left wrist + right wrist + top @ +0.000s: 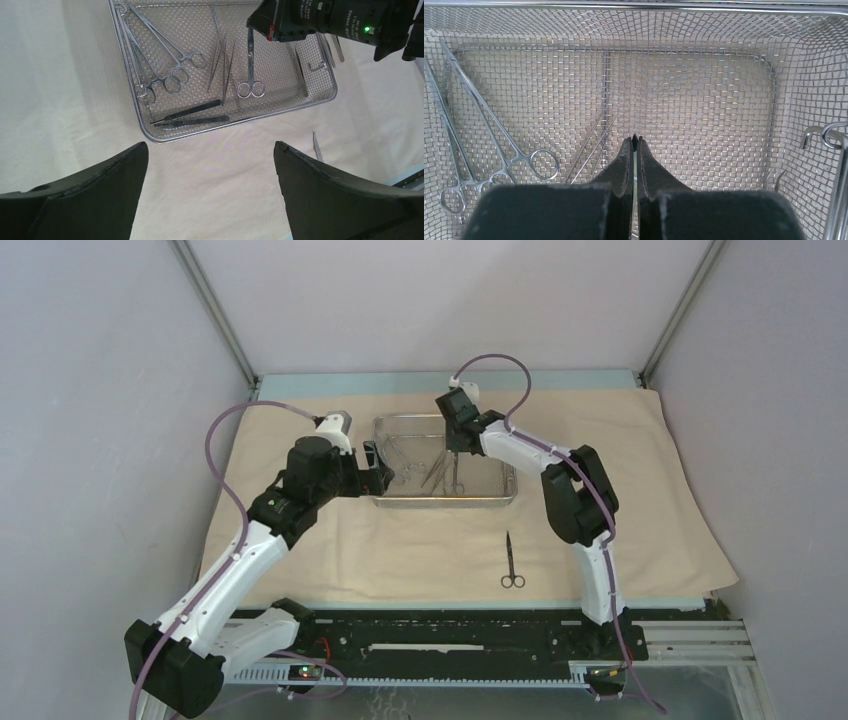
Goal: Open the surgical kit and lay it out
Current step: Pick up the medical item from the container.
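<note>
One pair of scissors (512,562) is already lying on the spread cloth (640,490), near the front edge. Further back, the left claw (210,150) is being held wide apart beside the mesh tray (280,85), gripping nothing. Inside the tray, the right claw (635,142) is being pressed together, seemingly on the blade of a second pair of scissors (250,65), with clamps (172,75) and tweezers (220,65) alongside. The tools are being judged light, stiff and slippery, and the shank is being advised as the place to hold them.
</note>
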